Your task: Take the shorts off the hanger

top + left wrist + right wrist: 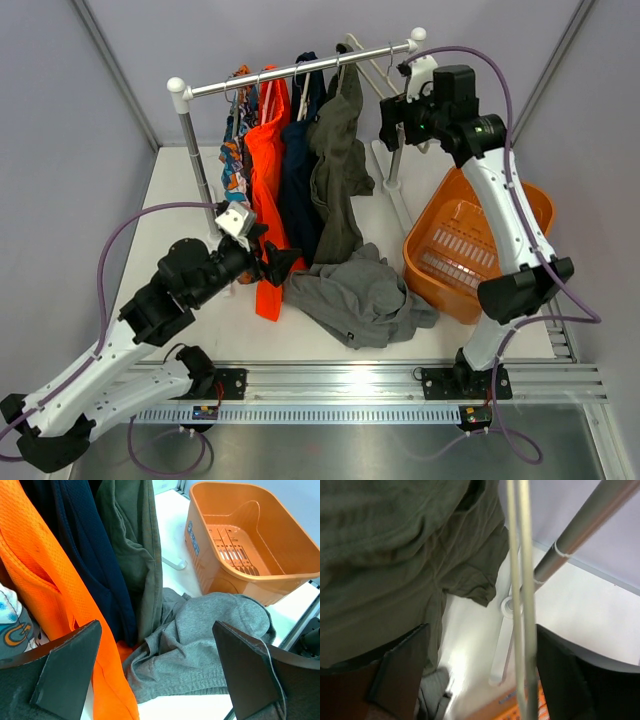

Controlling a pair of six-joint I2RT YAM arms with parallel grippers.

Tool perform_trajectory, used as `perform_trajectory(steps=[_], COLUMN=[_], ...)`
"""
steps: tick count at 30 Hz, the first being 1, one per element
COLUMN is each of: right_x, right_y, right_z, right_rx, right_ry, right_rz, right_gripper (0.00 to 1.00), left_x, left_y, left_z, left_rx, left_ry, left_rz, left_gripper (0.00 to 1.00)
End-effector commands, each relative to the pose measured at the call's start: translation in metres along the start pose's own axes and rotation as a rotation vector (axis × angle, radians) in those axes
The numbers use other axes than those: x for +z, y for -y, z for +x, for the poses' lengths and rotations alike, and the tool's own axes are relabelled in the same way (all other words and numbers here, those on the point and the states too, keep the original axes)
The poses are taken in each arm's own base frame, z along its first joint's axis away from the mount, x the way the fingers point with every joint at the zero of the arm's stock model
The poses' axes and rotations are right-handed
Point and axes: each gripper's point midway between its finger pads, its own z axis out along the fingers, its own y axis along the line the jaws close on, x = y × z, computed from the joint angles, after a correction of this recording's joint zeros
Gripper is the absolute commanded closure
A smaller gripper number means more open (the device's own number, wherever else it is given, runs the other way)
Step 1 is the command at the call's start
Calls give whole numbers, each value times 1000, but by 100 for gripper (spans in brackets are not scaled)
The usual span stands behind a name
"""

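Beside orange basket (440,215), grey shorts (355,295)

Olive-green shorts (385,555): we found them blurred and cut off at the top edge. Grey shorts (355,295): we could not read the label (351,337).

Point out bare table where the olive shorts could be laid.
Bare table lies in the far-left corner, between the left wall and the rack post; a narrower strip runs between the grey shorts and the near rail. The orange basket is empty too. Crowded: the middle, where hanging clothes meet the grey shorts and the left gripper.
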Motion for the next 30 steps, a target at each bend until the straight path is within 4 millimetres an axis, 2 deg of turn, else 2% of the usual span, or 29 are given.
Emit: perform_trajectory(steps=[1,2,3,4,5,6,8,9,10,11,13,14,15,16,18,19,20,22,23,24,26,27,29,30], right_x=[-81,-85,-106,-113,-111,-126,-132,-139,-162,-170,-180,-176,-176,-166,-146,-134,-125,-104,-94,-82,-71,-62,-52,-44], right_y=[-2,-3,-13,-12,-18,-31,-54,-66,-91,-107,-129,-139,-154,-161,-172,-177,-177,-175,-174,-163,-173,-165,-166,-159], right_z=[-38,-23,-24,-10,13,19,68,80,99,120,141,159,167,167,192,190,201,207,217,220,230,237,247,254], right_rx=[-18,-16,-64,-81,-96,-193,-248,-281,-376,-400,-451,-419,-435,-392,-398,-370,-358,-358,-359,-370,-351,-320,-335,-335], right_ry=[155,119,145,113,60,78,-21,-31,-23,-44,-71,-128,-158,-174,-272,-267,-300,-328,-351,-363,-385,-415,-430,-457], right_rz=[-43,-71,-131,-152,-190,-264,-413,-485,-661,-764,-883,-916,-957,-932,-856,-816,-781,-658,-612,-496,-442,-346,-272,-198], right_gripper=[6,3,0,1,1,1,0,0,0,1,2,6,8,9,7,6,1,1,1,1,1,1,0,1], left_x=[0,0,-2,-2,-2,-3,-3,-3,-3,-2,-1,-1,-1,0,-1,-2,-4,-6,-7,-10,-12,-16,-18,-18], left_y=[3,3,3,3,3,3,2,2,2,2,1,2,2,2,3,3,2,1,1,0,-2,-3,-4,-7], left_z=[-11,-9,-9,-9,-6,-7,-6,-6,-5,-6,-5,-4,-4,-4,-4,-4,-5,-1,3,4,11,10,13,18], left_rx=[-12,-13,-13,-12,-10,-9,-6,-4,-3,-1,1,1,1,-2,-8,-12,-22,-33,-48,-56,-81,-89,-109,-115], left_ry=[57,52,54,55,50,56,55,57,56,56,48,45,43,41,37,37,39,29,22,29,24,35,38,35], left_rz=[17,17,18,20,21,23,19,17,17,17,14,15,17,18,19,17,13,7,3,-2,-13,-16,-24,-36], left_gripper=[1,1,1,1,1,1,1,1,1,1,1,1,1,1,1,1,1,1,1,1,1,1,1,1])
